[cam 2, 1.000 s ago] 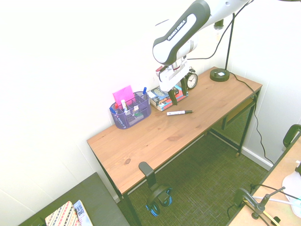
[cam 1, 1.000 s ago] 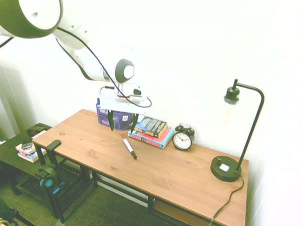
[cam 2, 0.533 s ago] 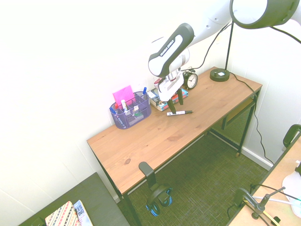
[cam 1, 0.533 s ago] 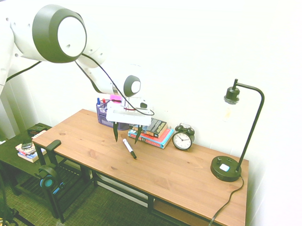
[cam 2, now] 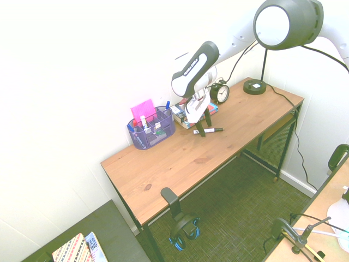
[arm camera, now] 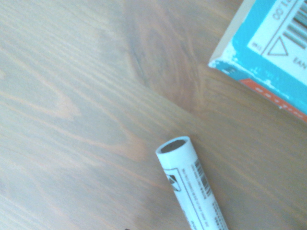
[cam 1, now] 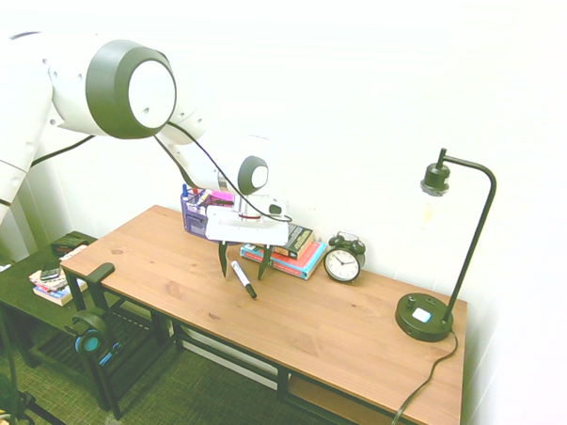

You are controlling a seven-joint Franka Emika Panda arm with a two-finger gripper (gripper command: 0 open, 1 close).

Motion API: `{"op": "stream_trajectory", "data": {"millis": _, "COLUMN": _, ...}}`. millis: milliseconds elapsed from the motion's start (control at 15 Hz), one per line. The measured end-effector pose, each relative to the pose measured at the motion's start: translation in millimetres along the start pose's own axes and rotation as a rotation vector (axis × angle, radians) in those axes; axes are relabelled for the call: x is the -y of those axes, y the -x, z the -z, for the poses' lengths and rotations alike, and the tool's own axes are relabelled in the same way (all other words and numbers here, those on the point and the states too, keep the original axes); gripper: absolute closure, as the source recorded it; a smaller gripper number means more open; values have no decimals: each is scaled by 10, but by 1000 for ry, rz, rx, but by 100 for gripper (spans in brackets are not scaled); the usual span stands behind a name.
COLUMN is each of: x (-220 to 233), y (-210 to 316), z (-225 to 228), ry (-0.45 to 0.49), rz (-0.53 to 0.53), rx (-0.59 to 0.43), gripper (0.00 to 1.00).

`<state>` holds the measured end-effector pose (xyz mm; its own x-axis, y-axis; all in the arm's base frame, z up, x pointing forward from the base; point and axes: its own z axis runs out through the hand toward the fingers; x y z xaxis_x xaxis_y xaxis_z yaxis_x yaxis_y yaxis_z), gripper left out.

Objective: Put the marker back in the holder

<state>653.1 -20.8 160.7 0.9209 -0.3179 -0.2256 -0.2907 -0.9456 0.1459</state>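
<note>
The marker [cam 1: 244, 279] lies flat on the wooden desk [cam 1: 335, 328], white-barrelled with a black cap, in front of the books. My gripper [cam 1: 243, 265] hangs low over it, open, with one finger on each side of the barrel and nothing held. In the second exterior view the marker [cam 2: 208, 130] lies just beneath the gripper [cam 2: 203, 126]. The wrist view shows the marker's white barrel end [arm camera: 194, 189] close by on the wood. The purple mesh holder [cam 2: 151, 130] stands at the desk's back edge by the wall with pens and pink notes in it. The gripper body partly hides the holder [cam 1: 197, 213] in the first exterior view.
A stack of books [cam 1: 287, 246] lies right behind the marker, and its blue corner [arm camera: 268, 52] shows in the wrist view. An alarm clock [cam 1: 343, 260] and a black desk lamp [cam 1: 428, 318] stand further along. Headphones [cam 1: 90, 336] hang at the desk's end.
The gripper has come down from above the holder and books, staying open, and its fingers now stand on either side of the marker. The marker has not moved.
</note>
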Motion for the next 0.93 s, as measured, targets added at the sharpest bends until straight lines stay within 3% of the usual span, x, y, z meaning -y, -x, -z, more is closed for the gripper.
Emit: {"op": "stream_trajectory", "data": {"millis": 933, "x": 119, "y": 20, "z": -40, "ry": 49, "rz": -16, "rx": -16, "gripper": 100}}
